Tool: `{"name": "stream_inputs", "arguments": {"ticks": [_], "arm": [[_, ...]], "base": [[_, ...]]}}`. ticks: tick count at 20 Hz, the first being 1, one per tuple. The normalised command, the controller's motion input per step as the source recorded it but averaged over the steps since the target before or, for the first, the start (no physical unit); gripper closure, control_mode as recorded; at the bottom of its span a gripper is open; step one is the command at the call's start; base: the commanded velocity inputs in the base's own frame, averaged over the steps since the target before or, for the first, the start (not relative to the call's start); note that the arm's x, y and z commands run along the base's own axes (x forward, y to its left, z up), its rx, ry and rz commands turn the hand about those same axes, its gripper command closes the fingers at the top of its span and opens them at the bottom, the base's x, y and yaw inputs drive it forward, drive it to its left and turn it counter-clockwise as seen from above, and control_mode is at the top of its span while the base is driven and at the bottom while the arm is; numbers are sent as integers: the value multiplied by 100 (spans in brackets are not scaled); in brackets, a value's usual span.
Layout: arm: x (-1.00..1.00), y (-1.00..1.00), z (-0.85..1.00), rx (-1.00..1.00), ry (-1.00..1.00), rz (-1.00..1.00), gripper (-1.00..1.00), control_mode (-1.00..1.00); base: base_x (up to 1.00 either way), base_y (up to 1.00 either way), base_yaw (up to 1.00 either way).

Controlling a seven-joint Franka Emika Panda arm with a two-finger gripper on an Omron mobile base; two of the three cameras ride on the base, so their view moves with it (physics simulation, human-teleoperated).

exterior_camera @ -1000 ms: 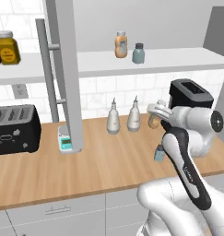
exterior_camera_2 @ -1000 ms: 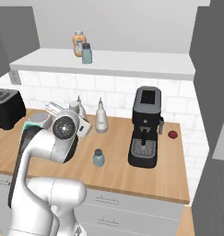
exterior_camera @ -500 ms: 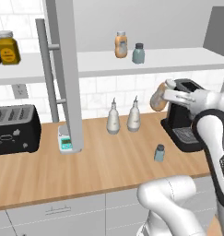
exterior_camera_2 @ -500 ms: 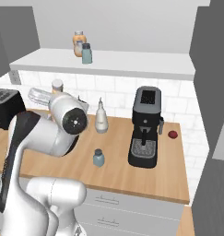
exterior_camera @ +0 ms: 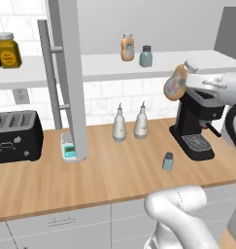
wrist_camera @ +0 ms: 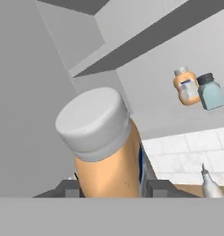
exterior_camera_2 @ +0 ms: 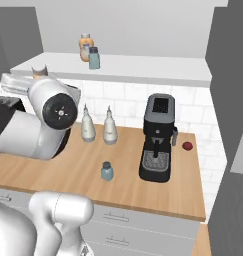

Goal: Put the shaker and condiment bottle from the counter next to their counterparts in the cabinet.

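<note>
My gripper (exterior_camera: 183,82) is shut on the orange condiment bottle (exterior_camera: 176,83), held tilted in the air at the top left corner of the coffee machine, just below the cabinet shelf (exterior_camera: 207,61). In the hand view the bottle (wrist_camera: 106,152) with its grey cap stands between the fingertips (wrist_camera: 67,186). The shaker (exterior_camera: 168,161) stands upright on the counter (exterior_camera: 90,175) left of the machine, also seen from the right (exterior_camera_2: 107,171). Their counterparts, an orange bottle (exterior_camera: 127,46) and a blue-grey shaker (exterior_camera: 145,56), stand side by side on the shelf.
A black coffee machine (exterior_camera: 196,121) stands right below the held bottle. Two white teardrop bottles (exterior_camera: 119,125) stand at the wall, a toaster (exterior_camera: 15,137) at the left. The cabinet's open grey door (exterior_camera: 68,73) with its bar handle juts out; an amber jar (exterior_camera: 8,49) sits left of it.
The arm has lifted the condiment bottle from beside the coffee machine up toward shelf height. The shaker on the counter has not moved.
</note>
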Motion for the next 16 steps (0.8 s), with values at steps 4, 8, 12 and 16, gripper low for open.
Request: {"name": "stream_inputs", "arguments": {"ticks": [4,8,12,16], "arm": [[21,47,18,-15,12,0,100,-100],[5,2,50,-12,-2,0,100,-100],[2,21,9,-14,1,3,100,-100],[78,6,17,-2,3,0,100,-100]], "base": [[0,0,0],[0,0,0],[0,0,0],[0,0,0]]}}
